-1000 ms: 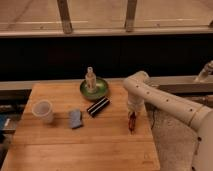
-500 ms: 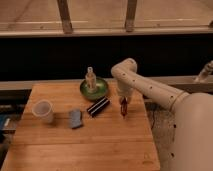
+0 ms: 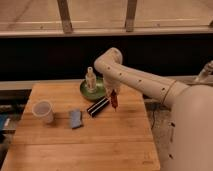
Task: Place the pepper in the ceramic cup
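The pepper (image 3: pixel 114 101) hangs upright, its upper end pinched between the closed jaws of the gripper (image 3: pixel 112 93), over the wooden desk (image 3: pixel 100 145) toward the far edge and right of the middle. Just to its left the black ribbed block (image 3: pixel 98 106) lies slantwise. Behind the block, near the far edge, the green bowl (image 3: pixel 85 91) holds a pale bottle (image 3: pixel 90 79). The ceramic cup (image 3: pixel 43 111) stands upright near the left edge, well apart from the pepper. Between cup and block lies a small blue-grey sponge (image 3: pixel 76 119).
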Available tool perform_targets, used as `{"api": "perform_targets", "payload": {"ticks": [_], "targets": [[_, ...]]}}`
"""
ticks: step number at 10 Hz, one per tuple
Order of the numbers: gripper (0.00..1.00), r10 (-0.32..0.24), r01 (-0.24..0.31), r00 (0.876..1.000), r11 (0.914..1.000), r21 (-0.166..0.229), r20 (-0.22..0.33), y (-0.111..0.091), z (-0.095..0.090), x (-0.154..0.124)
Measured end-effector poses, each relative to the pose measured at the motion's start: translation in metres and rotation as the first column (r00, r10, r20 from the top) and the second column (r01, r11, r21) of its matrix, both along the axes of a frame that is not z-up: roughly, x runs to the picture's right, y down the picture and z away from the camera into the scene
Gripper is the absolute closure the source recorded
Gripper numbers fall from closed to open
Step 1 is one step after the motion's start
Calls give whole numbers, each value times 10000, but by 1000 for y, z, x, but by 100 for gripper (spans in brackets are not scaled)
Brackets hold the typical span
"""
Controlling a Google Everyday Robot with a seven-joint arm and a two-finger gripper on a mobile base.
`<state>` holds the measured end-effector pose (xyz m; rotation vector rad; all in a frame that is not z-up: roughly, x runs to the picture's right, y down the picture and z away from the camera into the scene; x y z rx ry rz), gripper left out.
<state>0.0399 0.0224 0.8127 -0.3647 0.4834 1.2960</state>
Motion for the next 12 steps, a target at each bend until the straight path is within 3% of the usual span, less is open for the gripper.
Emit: {"api": "perform_targets", "payload": {"ticks": [2, 5, 12], "targets": [[100, -660, 623, 9956, 9965, 560, 668, -9, -13, -44], [100, -1204, 1104, 9850, 9903, 849, 1237, -17, -17, -78], [100, -1194, 1106, 9863, 9905, 812, 1137, -17, -16, -73]]}}
